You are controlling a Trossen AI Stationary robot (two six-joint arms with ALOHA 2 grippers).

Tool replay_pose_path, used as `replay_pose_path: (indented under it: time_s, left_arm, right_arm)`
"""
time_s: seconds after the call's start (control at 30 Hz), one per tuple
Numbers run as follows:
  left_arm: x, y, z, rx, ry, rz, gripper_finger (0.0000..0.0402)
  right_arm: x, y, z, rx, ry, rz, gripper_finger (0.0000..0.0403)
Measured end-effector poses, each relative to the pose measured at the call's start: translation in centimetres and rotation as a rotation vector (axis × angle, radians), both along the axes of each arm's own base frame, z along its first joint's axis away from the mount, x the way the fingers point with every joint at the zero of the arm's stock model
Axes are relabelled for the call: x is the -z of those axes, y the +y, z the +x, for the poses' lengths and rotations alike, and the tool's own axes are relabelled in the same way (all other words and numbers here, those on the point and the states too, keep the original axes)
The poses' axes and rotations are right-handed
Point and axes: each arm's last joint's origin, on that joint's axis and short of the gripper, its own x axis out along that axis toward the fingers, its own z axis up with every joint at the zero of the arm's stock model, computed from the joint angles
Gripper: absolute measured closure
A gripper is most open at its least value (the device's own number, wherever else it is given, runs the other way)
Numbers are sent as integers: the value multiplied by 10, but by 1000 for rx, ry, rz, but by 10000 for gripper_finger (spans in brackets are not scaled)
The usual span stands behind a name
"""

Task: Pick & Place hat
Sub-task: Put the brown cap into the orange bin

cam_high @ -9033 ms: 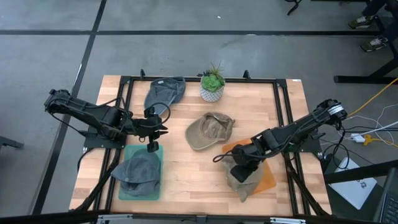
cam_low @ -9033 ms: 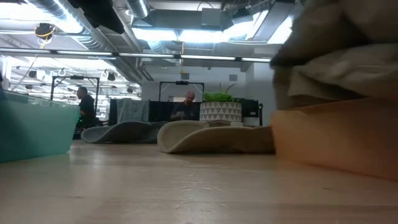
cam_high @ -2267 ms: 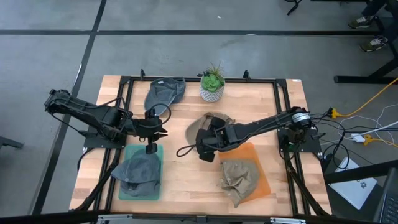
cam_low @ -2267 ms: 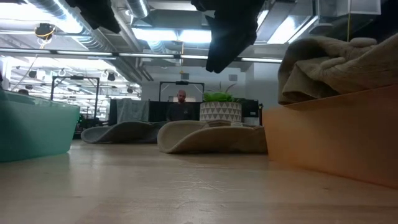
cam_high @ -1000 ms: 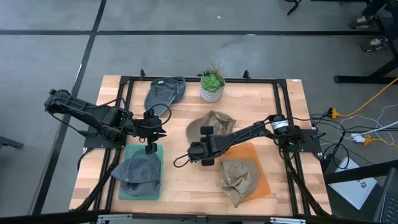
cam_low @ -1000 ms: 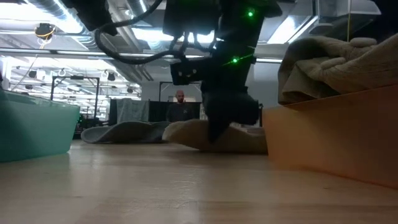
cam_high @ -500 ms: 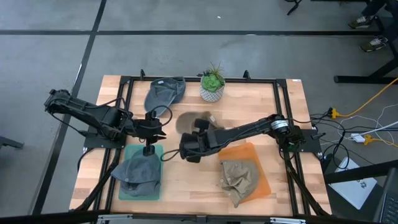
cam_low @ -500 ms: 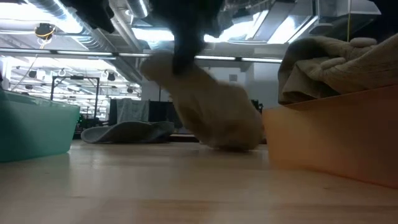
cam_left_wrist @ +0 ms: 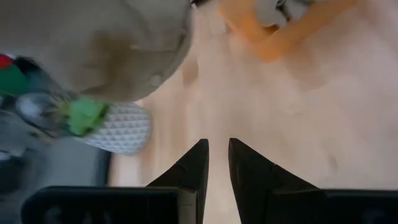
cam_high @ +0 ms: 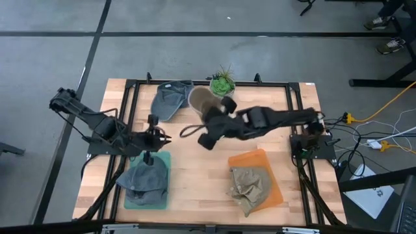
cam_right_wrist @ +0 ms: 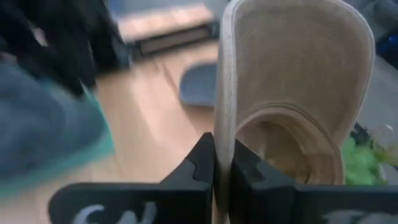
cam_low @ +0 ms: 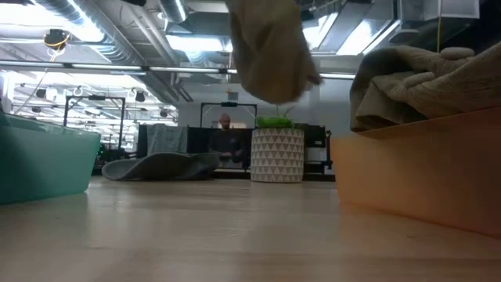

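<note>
A tan cap (cam_high: 201, 99) is in the air over the middle of the table, near the plant pot (cam_high: 222, 91); the low view shows it hanging high up (cam_low: 270, 47). My right gripper (cam_high: 212, 116) is shut on it. My left gripper (cam_high: 153, 135) hovers open with a narrow gap (cam_left_wrist: 217, 146) above the far edge of the teal tray (cam_high: 162, 156), touching nothing. One grey cap (cam_high: 147, 177) lies in that tray. A second grey cap (cam_high: 170, 97) rests on the table by its far edge. Another tan cap (cam_high: 251, 185) lies crumpled on the orange tray (cam_high: 255, 158). My right gripper pinches the tan cap by the edge of its brim (cam_right_wrist: 222, 134) between the two fingers, with the brim standing edge-on in the gap. The cap is lifted clear of the table, and its hollow crown (cam_right_wrist: 283, 149) faces the wrist camera.
The potted plant in its white patterned pot (cam_low: 276, 154) stands at the far edge, right beside the lifted cap. A black frame (cam_high: 130, 91) runs round the table top. Bare wood lies between the two trays (cam_high: 198, 182).
My right gripper has shut on the tan cap where it lay mid-table, dragged it toward the left, then lifted it clear and carried it up toward the far edge and the plant. The left arm has drawn back a little toward the table's left edge.
</note>
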Motion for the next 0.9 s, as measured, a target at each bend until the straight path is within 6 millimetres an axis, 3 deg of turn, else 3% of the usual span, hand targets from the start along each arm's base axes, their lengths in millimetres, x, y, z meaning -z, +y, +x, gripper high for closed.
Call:
replay_pose_path:
  time_s: [0.27,0.53,0.9]
  left_arm:
    - [7,-10,2,21,17,190,343]
    - [-1,-22,0,-134,-84,588,343]
    - [-5,-29,0,-36,-28,764,326]
  right_arm:
    - [-36,1,0,-101,-246,4,390]
    - [-61,2,12,-363,-505,95,390]
    - [-84,-9,0,-401,-629,118,387]
